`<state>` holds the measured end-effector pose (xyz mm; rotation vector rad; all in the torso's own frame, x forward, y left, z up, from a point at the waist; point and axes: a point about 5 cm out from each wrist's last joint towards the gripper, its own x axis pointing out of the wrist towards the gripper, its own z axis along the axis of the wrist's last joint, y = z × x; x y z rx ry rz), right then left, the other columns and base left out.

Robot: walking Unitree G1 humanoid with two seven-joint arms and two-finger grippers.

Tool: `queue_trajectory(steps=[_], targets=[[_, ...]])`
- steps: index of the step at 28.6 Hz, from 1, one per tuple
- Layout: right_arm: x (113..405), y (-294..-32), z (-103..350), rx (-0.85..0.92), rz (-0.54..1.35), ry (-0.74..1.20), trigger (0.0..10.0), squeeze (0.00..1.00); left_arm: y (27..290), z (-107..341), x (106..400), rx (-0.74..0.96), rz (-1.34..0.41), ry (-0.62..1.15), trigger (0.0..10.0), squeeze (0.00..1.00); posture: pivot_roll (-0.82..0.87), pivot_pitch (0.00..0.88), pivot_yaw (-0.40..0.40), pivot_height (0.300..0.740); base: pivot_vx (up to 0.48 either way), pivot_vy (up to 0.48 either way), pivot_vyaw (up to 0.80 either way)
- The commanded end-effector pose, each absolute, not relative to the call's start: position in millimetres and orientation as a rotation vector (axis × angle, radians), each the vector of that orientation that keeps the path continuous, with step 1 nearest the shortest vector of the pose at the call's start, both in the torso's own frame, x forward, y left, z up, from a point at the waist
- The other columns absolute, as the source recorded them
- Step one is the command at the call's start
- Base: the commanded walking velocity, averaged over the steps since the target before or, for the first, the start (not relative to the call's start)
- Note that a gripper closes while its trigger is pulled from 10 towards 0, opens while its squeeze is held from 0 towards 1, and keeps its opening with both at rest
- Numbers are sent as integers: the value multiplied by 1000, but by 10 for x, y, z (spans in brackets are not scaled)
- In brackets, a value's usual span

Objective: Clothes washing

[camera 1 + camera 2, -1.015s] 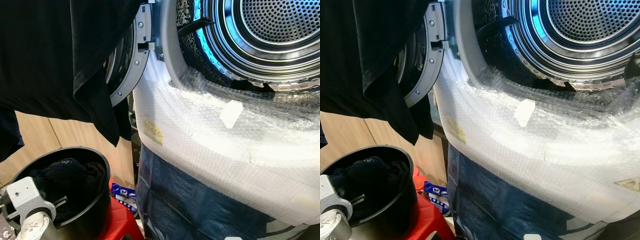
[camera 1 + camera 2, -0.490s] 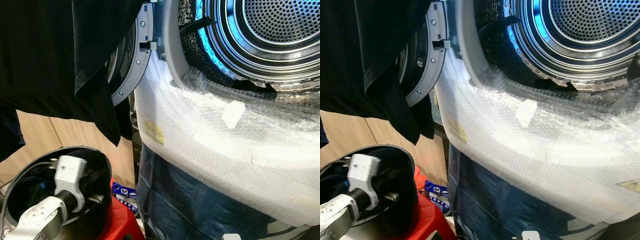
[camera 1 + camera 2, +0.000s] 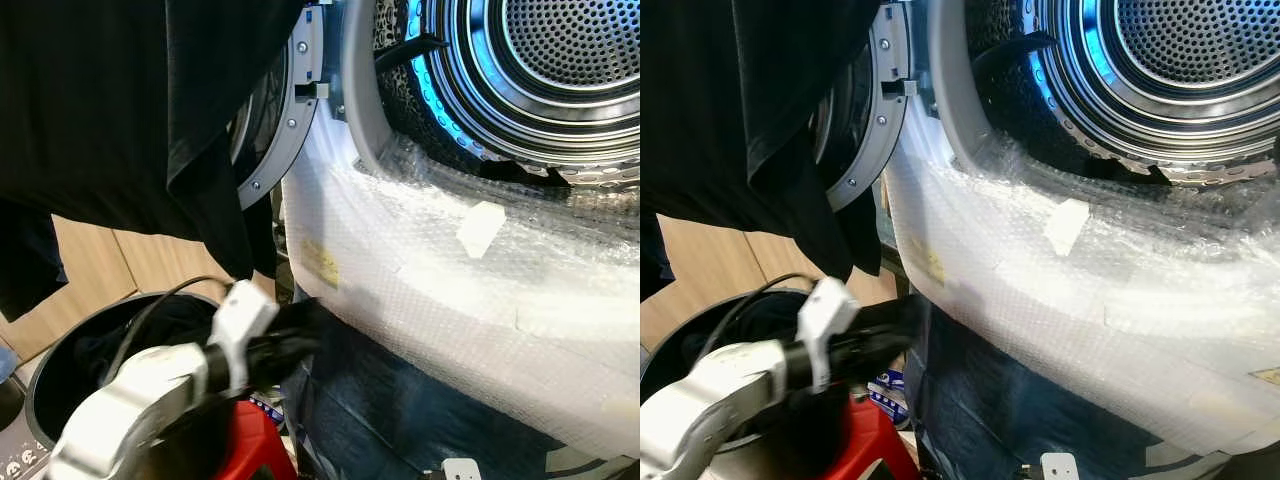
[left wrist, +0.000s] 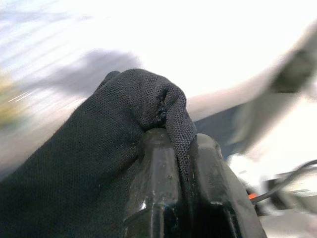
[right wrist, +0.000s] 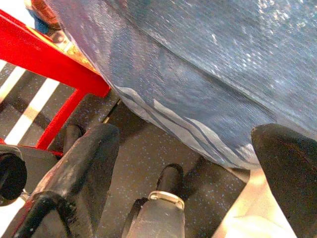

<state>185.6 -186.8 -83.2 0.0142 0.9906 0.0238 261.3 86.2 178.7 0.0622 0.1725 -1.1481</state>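
Note:
My left gripper [image 4: 181, 144] is shut on a fold of black cloth [image 4: 99, 168]. In the left eye view that gripper [image 3: 298, 335] is raised beside the machine's bubble-wrapped front [image 3: 450, 260], well below and to the left of the open drum [image 3: 570, 60]. Behind the arm stands a black bucket [image 3: 62, 338] holding more dark clothes [image 3: 100, 345]. My right gripper [image 5: 188, 148] hangs low and open above the floor, with nothing between its fingers.
A large black garment [image 3: 100, 100] hangs at upper left, partly covering the open machine door [image 3: 275, 130]. A red stool [image 3: 255, 440] sits by the bucket. The machine's lower panel [image 3: 400, 400] is wrapped in blue. The floor [image 5: 138, 148] is dark and speckled.
My left arm has come up out of the bucket and swung right toward the machine, carrying black cloth. The camera has shifted slightly.

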Motion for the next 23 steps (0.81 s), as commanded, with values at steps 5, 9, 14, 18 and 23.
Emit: queue_trajectory(steps=[5,9,14,18,23], targets=[[1901,-1867,-809,16,12,968,10000,0,567,1950,2606,46,-1318,88,0,0,18,0,13,740,0,0,0],[1915,-1861,-802,12,12,963,10000,0,460,1952,2565,36,-1361,80,0,0,18,0,12,740,0,0,0],[1951,-1861,-783,11,8,944,10000,0,555,1869,2595,33,-1310,106,0,0,15,0,12,740,0,0,0],[1974,-1893,-763,5,12,926,10000,0,752,1817,2613,20,-1224,130,0,0,15,0,11,740,0,0,0],[1989,-1962,-733,-50,94,903,10000,0,912,1736,2595,33,-1163,165,0,0,19,0,5,740,0,0,0]])
